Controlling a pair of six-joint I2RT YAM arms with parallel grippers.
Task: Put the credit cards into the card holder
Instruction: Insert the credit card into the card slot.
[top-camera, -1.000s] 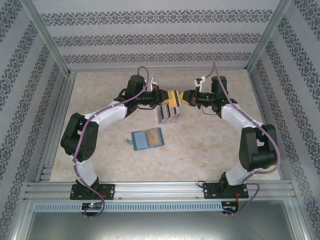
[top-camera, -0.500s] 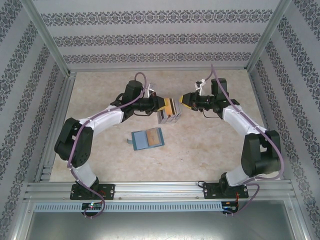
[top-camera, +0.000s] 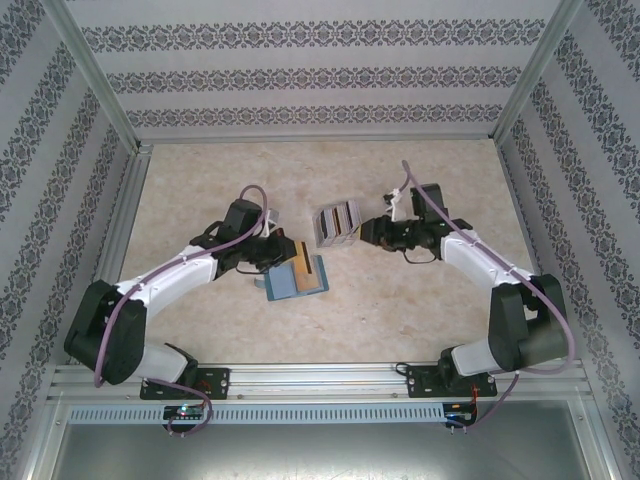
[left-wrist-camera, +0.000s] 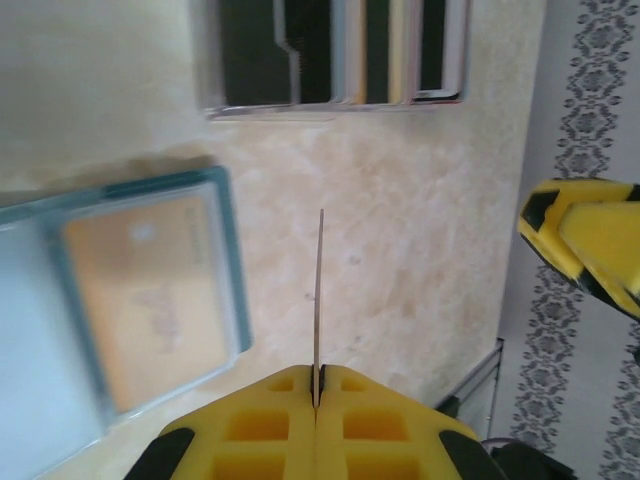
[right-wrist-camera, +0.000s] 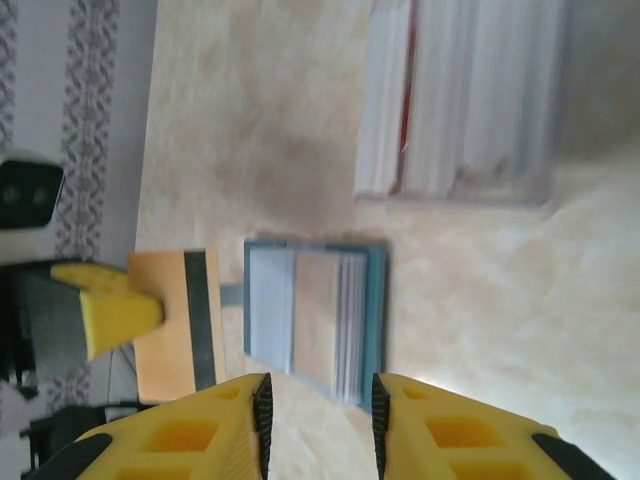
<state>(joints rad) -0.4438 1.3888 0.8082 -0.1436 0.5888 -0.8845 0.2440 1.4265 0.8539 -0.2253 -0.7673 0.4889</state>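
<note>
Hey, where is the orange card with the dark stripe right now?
In the right wrist view, the orange card is pinched in the left gripper, just left of the open teal card holder.

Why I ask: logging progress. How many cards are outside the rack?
2. One orange card is pinched in the left gripper beside the wallet; a second card sits in a wallet pocket. Others may hide behind it.
</note>
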